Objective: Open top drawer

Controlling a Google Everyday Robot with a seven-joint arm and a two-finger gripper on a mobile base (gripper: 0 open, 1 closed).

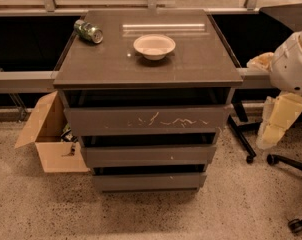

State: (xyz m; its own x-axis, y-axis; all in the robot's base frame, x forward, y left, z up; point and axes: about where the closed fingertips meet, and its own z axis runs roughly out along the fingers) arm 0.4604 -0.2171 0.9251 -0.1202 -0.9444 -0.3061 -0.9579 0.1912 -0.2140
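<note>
1. A speckled stone floor (151,214) runs up to a grey cabinet. An open cardboard box (53,141) stands at the cabinet's left, and chair castors (251,159) stand at its right.
2. Lowest are the two narrower drawers (148,156), plain-fronted.
3. Above them, directly under the cabinet top, is the top drawer (146,120). It is the widest, and its flat front is scratched white.
4. It looks rigid and fairly weighty, with a smooth face and no handle. The likeliest hold is its upper edge, hooked from the dark gap above, near the middle so it pulls straight.
5. The gripper (277,121) hangs at the right edge beside the cabinet, well apart from the drawer. It is spread open.
6. Farther back, a bowl (154,46) and a tipped can (88,31) rest on top. A sharp tug might roll the can.
</note>
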